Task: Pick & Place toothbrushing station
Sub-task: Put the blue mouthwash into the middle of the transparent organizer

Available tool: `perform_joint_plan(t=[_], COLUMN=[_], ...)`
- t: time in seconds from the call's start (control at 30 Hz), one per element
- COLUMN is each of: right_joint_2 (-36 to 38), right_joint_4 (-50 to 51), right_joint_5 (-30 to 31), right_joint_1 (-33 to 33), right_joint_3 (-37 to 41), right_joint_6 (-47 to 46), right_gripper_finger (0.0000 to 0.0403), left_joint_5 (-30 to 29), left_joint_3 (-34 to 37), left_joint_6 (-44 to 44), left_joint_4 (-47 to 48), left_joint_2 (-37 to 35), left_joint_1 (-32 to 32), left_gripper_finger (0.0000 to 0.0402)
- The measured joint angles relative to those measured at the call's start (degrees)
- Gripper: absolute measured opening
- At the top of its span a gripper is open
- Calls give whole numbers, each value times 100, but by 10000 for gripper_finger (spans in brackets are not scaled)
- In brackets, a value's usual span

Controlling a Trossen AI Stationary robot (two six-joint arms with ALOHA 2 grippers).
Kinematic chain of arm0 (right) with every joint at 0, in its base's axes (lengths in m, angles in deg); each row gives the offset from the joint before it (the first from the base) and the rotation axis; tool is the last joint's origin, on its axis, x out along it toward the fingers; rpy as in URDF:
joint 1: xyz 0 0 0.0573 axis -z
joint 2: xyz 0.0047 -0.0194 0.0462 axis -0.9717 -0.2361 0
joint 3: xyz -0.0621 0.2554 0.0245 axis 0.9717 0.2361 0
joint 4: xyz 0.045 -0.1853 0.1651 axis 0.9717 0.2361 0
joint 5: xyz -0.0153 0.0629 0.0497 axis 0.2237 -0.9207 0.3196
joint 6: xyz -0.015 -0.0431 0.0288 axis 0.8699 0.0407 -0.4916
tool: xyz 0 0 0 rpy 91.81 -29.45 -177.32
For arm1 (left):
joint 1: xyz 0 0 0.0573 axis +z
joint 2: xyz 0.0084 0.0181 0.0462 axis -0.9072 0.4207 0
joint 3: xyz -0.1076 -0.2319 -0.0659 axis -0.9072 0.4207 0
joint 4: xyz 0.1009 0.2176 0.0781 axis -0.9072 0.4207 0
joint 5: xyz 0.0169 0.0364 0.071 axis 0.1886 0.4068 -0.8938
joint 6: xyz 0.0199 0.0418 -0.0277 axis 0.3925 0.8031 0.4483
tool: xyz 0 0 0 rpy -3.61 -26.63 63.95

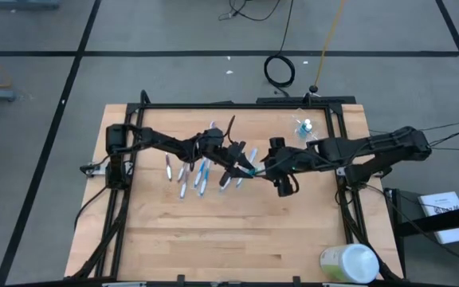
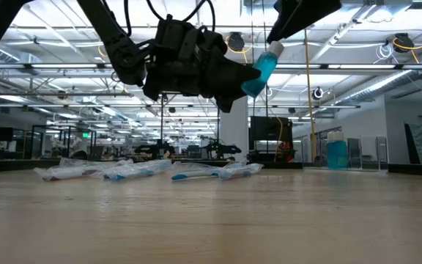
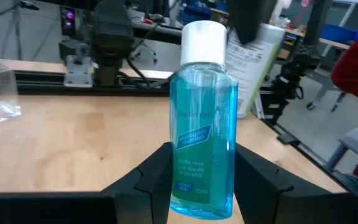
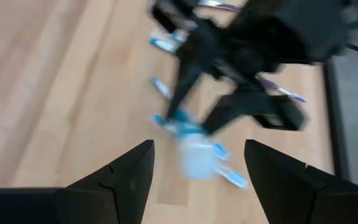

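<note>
Mouthwash bottle [image 3: 202, 118], small and filled with blue liquid, sits clenched between the fingers [image 3: 154, 186] of the left gripper [image 1: 241, 169], its white cap pointing away from the wrist, high above the counter [image 1: 213, 247]. I judge this is a handover in the air: the left arm should keep the bottle steady while the right gripper [image 1: 281, 185] comes around the cap end. The right fingers [image 4: 123, 171] are released and spread wide, just beside the bottle. Both arms stretch toward the middle. Toothbrushes [image 1: 190, 177] lie on the counter below and beyond the left fingers; the clear cup [image 1: 304, 127] stands farther, behind the right arm.
</note>
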Motion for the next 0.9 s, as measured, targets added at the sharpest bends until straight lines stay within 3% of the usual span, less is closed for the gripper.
perform_joint_plan(t=[0.17, 0.9], right_joint_2=[17, 8], right_joint_4=[97, -202], right_joint_5=[-366, -213], right_joint_1=[-45, -28], right_joint_3=[0, 219], right_joint_6=[-135, -82], right_gripper_finger=[242, 242], left_joint_5=[-10, 14], left_joint_3=[0, -2], left_joint_6=[62, -50], left_joint_4=[23, -205], left_joint_2=[-2, -10], left_joint_1=[-2, -179], left_gripper_finger=[145, 145])
